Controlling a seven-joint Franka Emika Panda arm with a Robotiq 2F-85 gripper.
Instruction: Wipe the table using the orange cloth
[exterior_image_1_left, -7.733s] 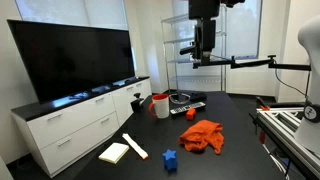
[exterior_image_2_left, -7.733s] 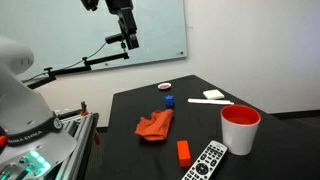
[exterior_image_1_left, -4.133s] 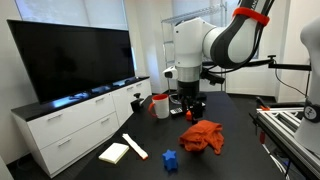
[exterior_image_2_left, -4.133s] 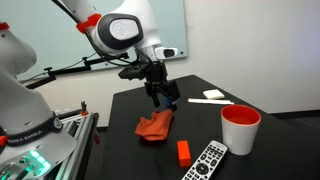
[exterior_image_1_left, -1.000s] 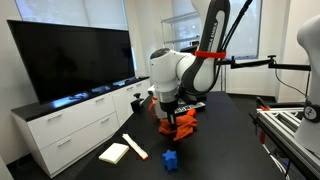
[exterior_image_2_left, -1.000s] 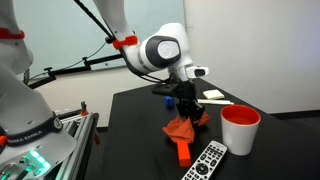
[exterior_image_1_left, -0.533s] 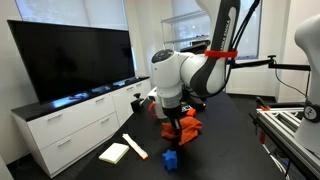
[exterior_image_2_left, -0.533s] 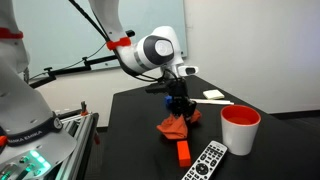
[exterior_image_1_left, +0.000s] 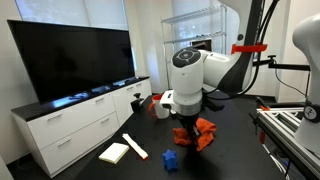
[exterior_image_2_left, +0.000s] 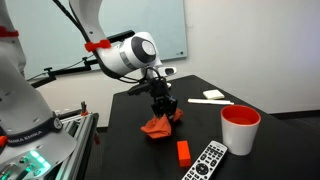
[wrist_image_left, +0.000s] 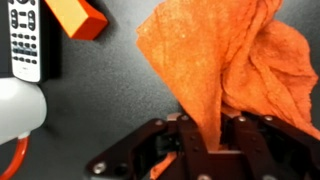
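Note:
The orange cloth (wrist_image_left: 225, 60) lies bunched on the black table (wrist_image_left: 110, 110), and a fold of it runs up between the jaws in the wrist view. My gripper (wrist_image_left: 208, 140) is shut on that fold. In both exterior views the gripper (exterior_image_1_left: 186, 134) (exterior_image_2_left: 160, 112) points down at the table at a slant. The cloth (exterior_image_1_left: 204, 133) (exterior_image_2_left: 156, 126) spreads out beside and beneath it, touching the tabletop.
An orange block (exterior_image_2_left: 183, 151), a remote (exterior_image_2_left: 208, 160) and a red cup (exterior_image_2_left: 240, 128) stand close to the cloth. A blue block (exterior_image_1_left: 170, 158), a white pad (exterior_image_1_left: 114, 152) and a white stick (exterior_image_1_left: 135, 146) lie near the table's end. A TV cabinet (exterior_image_1_left: 80, 115) flanks the table.
The gripper has dragged the cloth across the table, away from the orange block and the cup. It has stayed shut on the cloth throughout the drag.

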